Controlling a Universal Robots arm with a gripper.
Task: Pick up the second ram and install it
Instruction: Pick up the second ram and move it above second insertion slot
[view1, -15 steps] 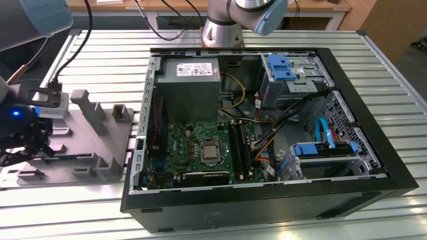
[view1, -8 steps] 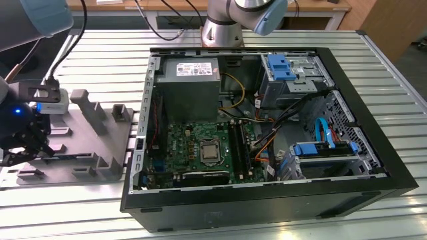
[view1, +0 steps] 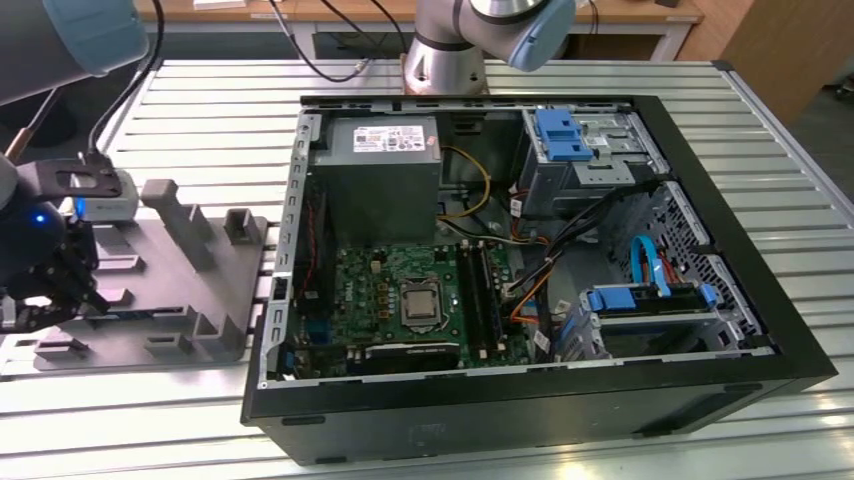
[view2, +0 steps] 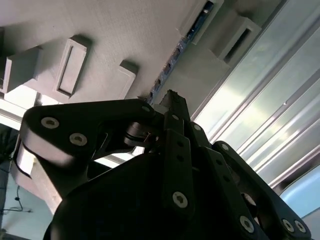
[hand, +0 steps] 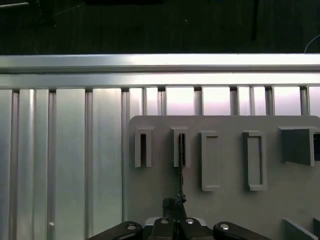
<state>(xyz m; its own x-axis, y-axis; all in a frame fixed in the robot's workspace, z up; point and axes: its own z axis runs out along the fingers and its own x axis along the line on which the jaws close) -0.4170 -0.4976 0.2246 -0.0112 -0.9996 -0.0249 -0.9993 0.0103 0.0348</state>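
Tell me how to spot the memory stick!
Find the grey tray on the ribbed metal table. In the first wrist view, the second ram stands on edge in one of its slotted holders, right at the gripper. It is a thin dark strip; the holders beside it look empty.

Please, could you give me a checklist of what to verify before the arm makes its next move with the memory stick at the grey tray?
1. The second ram stands on edge in the grey tray: ok.
2. Pincer in line with the ram, at its near end: ok.
3. Computer case open, motherboard exposed: ok.
4. One of the memory slots free: cannot tell.
5. Cables clear of the slots: cannot tell.
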